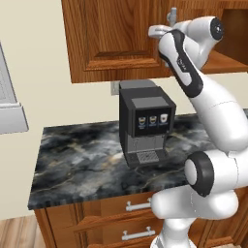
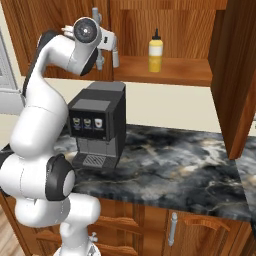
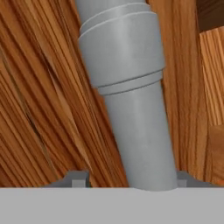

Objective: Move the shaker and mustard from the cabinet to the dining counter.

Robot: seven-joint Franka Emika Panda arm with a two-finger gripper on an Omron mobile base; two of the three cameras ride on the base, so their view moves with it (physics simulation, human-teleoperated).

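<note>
The pincer straddles the handle of the closed left cabinet door; its fingertips flank the grey bar, but whether they press it cannot be told. Recommended: centre the bar between the fingertips, close evenly and pull the door open. On the cabinet shelf, well apart from the pincer, stands the mustard. Below lies the counter, bearing a coffee machine.
</note>
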